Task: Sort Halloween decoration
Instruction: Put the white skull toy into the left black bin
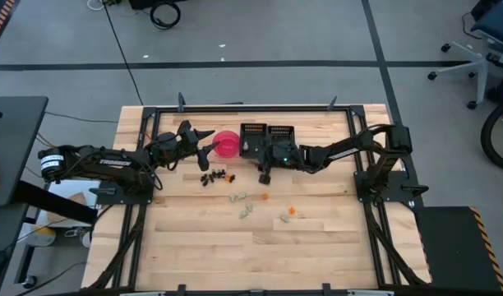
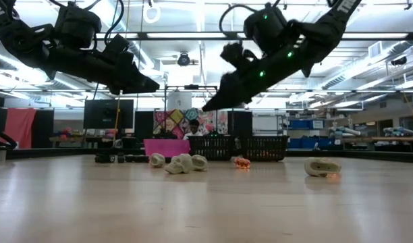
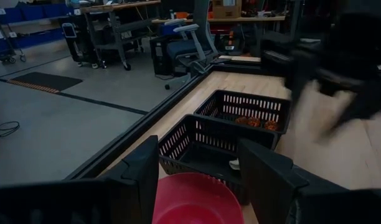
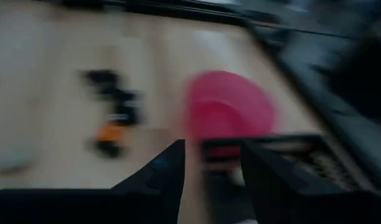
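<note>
Left tool (image 1: 209,141), fingers part open and holding nothing, hovers beside the pink bowl (image 1: 228,144) near the bench's far edge. Right tool (image 1: 265,177), likewise part open and holding nothing, hangs by the black trays (image 1: 216,176).

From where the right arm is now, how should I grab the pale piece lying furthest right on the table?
Come straight down on the pale piece with the right gripper, open, closing across its narrow width. It lies low and flat on the wood, elongated side to side in the low view, so a side approach would scrape the table. An orange piece sits close beside it; keep the fingers off that.
</note>
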`<control>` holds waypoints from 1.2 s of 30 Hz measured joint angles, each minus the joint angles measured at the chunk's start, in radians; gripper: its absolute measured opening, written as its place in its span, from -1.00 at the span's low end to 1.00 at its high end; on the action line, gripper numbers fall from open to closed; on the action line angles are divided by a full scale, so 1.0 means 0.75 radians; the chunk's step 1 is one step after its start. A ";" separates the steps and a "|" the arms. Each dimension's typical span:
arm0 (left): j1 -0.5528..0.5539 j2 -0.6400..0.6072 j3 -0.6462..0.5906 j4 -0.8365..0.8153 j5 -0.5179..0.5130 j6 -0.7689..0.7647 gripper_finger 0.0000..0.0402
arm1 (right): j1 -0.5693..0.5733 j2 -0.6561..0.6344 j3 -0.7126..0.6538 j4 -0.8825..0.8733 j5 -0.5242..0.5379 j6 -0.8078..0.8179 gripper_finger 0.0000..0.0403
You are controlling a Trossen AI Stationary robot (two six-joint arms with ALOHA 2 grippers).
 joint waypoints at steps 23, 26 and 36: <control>-0.008 0.000 -0.001 0.019 0.000 -0.008 -0.06 | 0.266 0.241 -0.003 0.087 -0.341 0.179 0.31; -0.009 0.000 -0.001 0.024 0.000 -0.008 -0.06 | 0.283 0.241 0.000 0.113 -0.342 0.180 0.34; -0.009 0.000 -0.001 0.032 0.000 -0.023 -0.06 | 0.324 0.263 0.003 0.259 -0.341 0.120 0.30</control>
